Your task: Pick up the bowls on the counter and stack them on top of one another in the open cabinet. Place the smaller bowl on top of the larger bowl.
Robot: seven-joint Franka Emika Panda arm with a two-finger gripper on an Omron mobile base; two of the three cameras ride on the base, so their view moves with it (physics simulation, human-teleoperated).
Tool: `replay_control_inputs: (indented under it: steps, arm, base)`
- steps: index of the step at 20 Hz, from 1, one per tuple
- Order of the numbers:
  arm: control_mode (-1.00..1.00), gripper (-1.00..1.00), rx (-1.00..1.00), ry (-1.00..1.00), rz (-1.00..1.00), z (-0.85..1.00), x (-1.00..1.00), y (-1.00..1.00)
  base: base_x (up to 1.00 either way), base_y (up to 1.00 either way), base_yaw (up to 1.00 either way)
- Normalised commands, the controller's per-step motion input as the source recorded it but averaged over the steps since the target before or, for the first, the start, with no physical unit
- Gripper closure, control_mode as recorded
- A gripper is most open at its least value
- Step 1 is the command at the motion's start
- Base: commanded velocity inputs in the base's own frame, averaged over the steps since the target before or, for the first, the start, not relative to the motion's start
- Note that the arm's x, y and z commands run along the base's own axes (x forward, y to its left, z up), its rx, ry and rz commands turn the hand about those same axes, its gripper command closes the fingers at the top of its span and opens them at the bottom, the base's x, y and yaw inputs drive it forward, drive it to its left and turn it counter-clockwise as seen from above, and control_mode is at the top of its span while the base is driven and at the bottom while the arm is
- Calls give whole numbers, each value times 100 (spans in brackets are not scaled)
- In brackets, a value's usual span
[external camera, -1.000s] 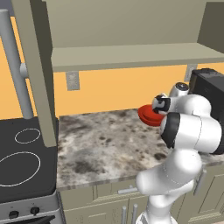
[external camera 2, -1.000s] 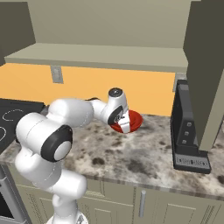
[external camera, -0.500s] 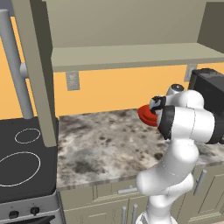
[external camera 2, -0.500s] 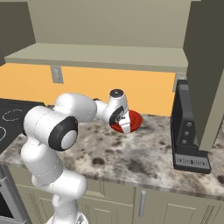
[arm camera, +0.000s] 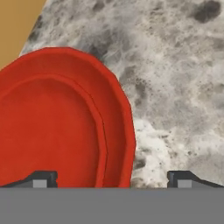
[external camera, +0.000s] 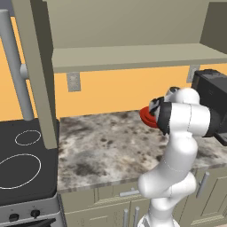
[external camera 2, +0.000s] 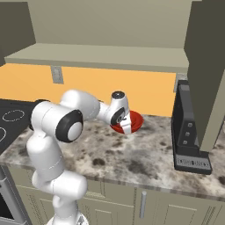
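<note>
Hand view shows my gripper wide open and holding nothing — one finger sits over the inside of a red bowl and the other over the counter, so the rim is between them. I think I am at the grabbing step. Next I should go down a bit, pinch the rim, and lift it to the open cabinet — I cannot tell which bowl this is.

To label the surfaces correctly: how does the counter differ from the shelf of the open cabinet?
The counter is speckled grey with dark blotches; the shelf is plain beige-olive. The counter lies low, the shelf above it. Both are flat and level.
</note>
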Motion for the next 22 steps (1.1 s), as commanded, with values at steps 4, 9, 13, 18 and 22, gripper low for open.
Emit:
replay_control_inputs:
  steps: [4,9,13,18,22]
  arm:
    - [-100,-100,0,2,0,-24,17,0]
    - [-100,-100,0,2,0,-24,19,0]
    - [-100,-100,0,2,0,-20,27,0]
    - [-100,-100,0,1,0,-18,25,0]
    - [-100,-100,0,1,0,-15,17,0]
  base:
    - [0,0,0]
    - [0,0,0]
    - [0,0,0]
    - [0,0,0]
    - [0,0,0]
